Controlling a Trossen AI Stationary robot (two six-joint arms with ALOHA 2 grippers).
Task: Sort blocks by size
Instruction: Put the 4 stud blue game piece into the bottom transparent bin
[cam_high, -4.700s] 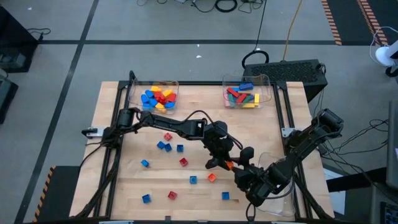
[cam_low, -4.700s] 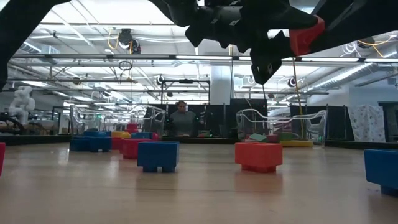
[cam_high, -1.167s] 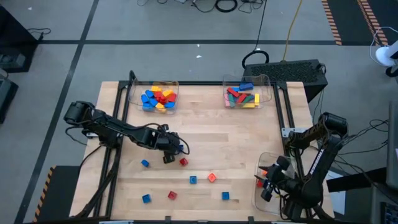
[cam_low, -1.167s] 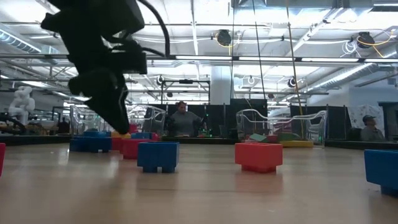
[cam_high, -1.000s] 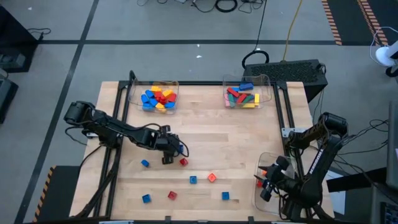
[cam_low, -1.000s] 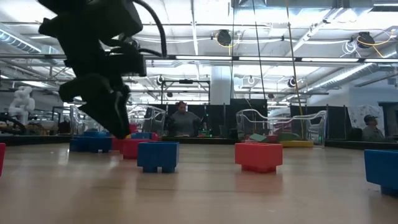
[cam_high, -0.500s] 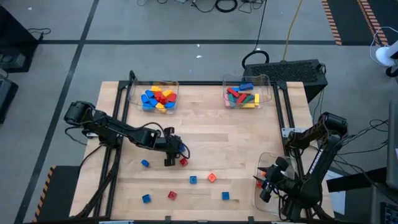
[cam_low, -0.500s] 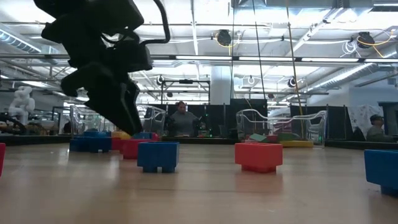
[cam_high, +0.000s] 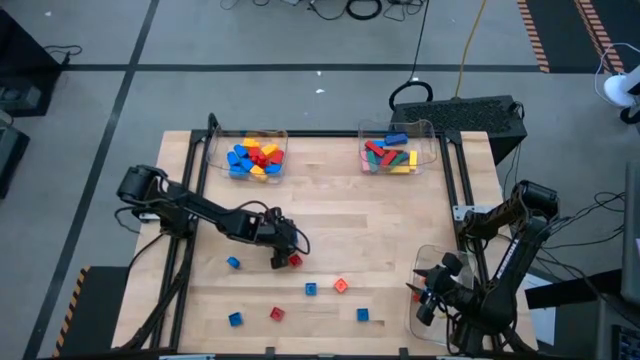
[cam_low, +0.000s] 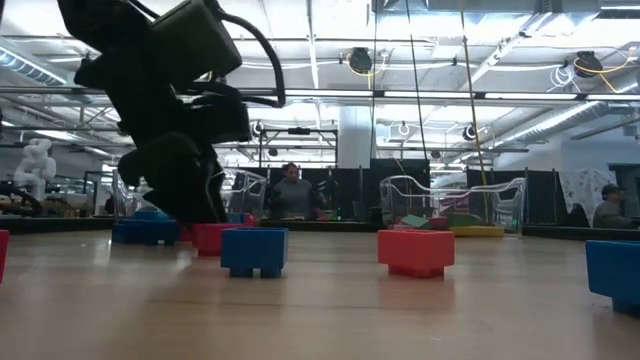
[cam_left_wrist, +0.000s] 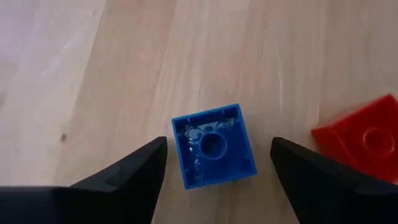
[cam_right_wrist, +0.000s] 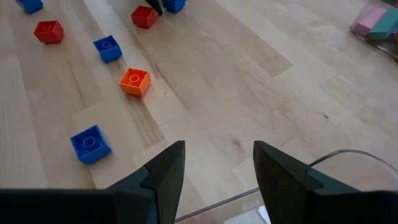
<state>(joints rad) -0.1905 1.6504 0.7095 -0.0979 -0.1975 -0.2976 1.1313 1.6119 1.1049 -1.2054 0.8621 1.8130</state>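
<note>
My left gripper (cam_high: 279, 258) is open, low over the table's middle left. In the left wrist view its fingers (cam_left_wrist: 143, 168) stand on either side of a small blue block (cam_left_wrist: 214, 148) that lies hollow side up on the wood, with a gap on both sides. A small red block (cam_left_wrist: 365, 140) lies just beside it and also shows in the high view (cam_high: 294, 261). More small blue, red and orange blocks (cam_high: 341, 285) lie scattered near the front. My right gripper (cam_right_wrist: 217, 171) is open and empty over the near right clear tray (cam_high: 432, 312).
A clear tray of mid-size blocks (cam_high: 255, 155) stands at the far left, and a clear tray of longer bars (cam_high: 392, 152) at the far right. Bare wood lies between them and the scattered blocks. A person shows in the room behind the table (cam_low: 292, 195).
My left gripper has moved down and toward the table's left, ending close beside the red block. The blocks on the table have kept their places.
</note>
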